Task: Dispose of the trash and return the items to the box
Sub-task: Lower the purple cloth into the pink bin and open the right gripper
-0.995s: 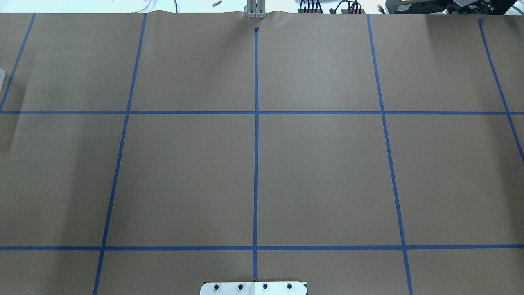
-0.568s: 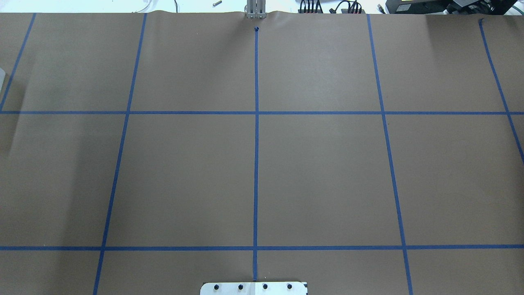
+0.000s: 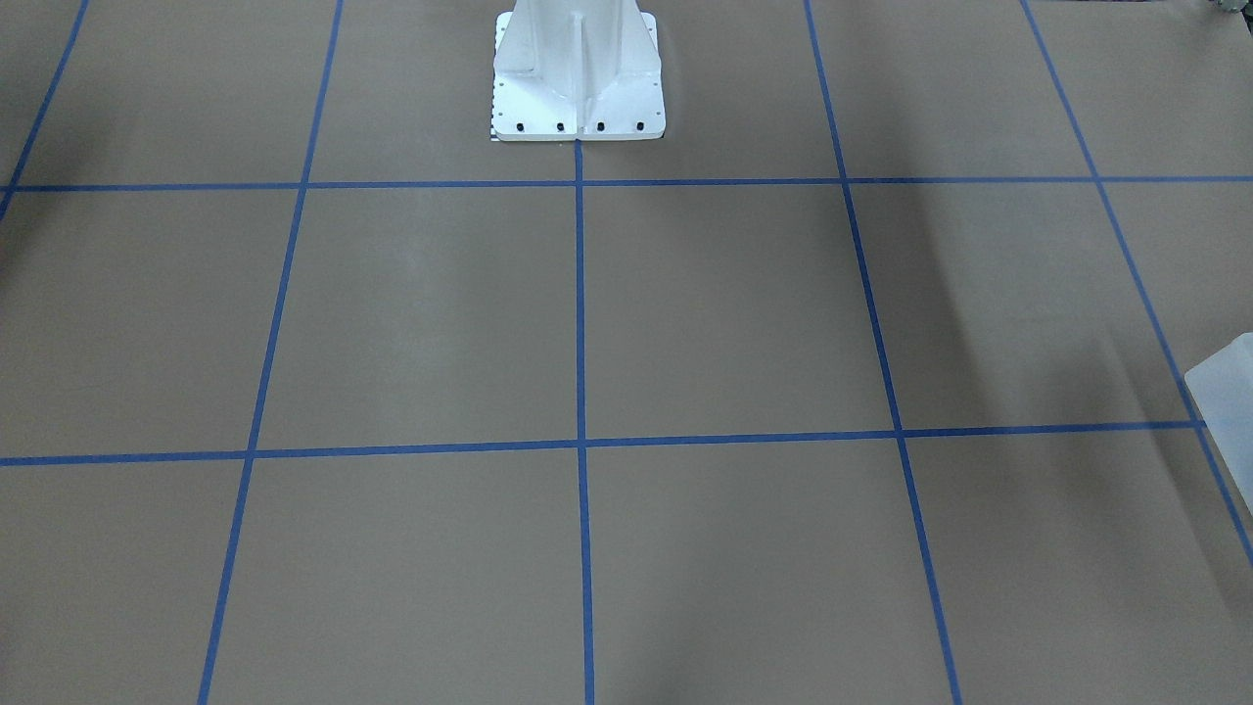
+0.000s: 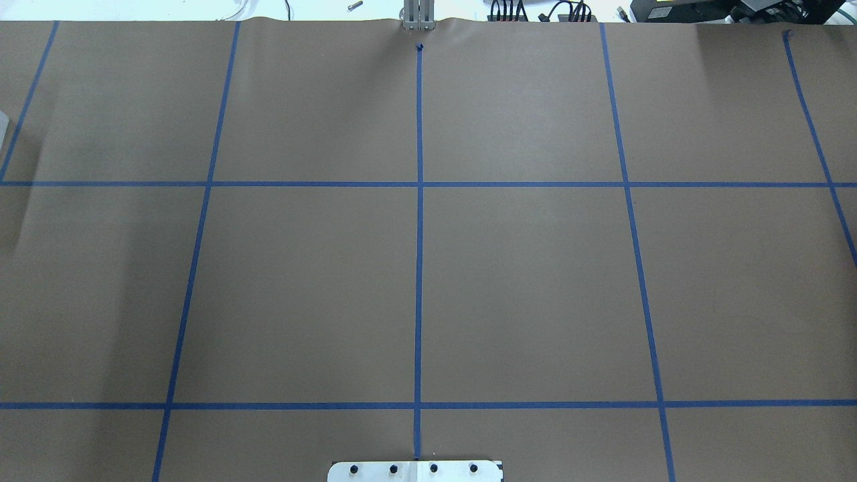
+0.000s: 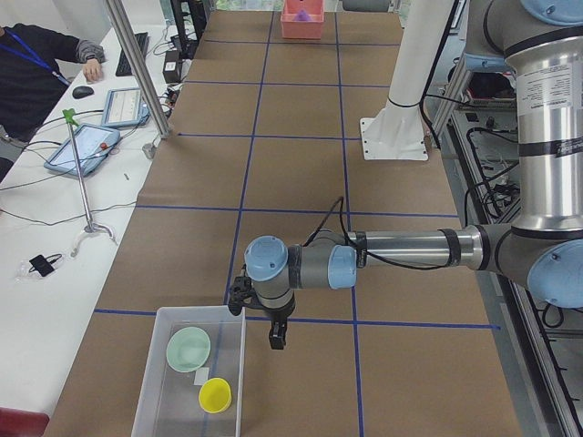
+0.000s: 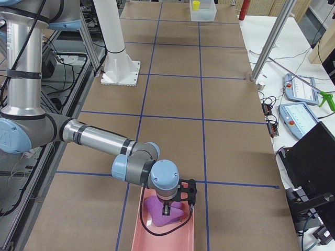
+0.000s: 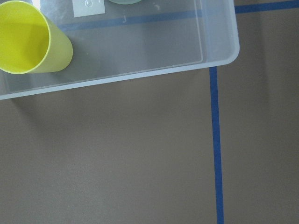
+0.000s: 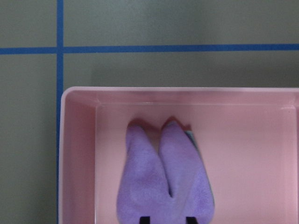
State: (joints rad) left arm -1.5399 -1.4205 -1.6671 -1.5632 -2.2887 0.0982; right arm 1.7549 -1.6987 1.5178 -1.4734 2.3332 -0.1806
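Note:
The whitish translucent box [image 5: 241, 364] stands at the table's left end and holds a pale green bowl [image 5: 189, 349] and a yellow cup [image 5: 215, 394]. The left wrist view looks down on the box's corner [image 7: 219, 42] and the cup [image 7: 28, 39]. My left gripper [image 5: 260, 320] hangs just beside the box's wall; I cannot tell whether it is open or shut. My right gripper [image 8: 167, 219] is just starting to open just above a purple cloth [image 8: 163, 182] that lies in a pink tray [image 8: 77, 140]. Both also show in the exterior right view: the gripper [image 6: 178, 206] and the cloth [image 6: 157, 214].
The white robot base [image 3: 578, 69] stands at the middle of the table's near edge. A corner of the box [image 3: 1224, 392] shows at the front-facing view's right edge. Metal posts [image 5: 137, 64] and tablets [image 5: 82, 146] line the operators' side.

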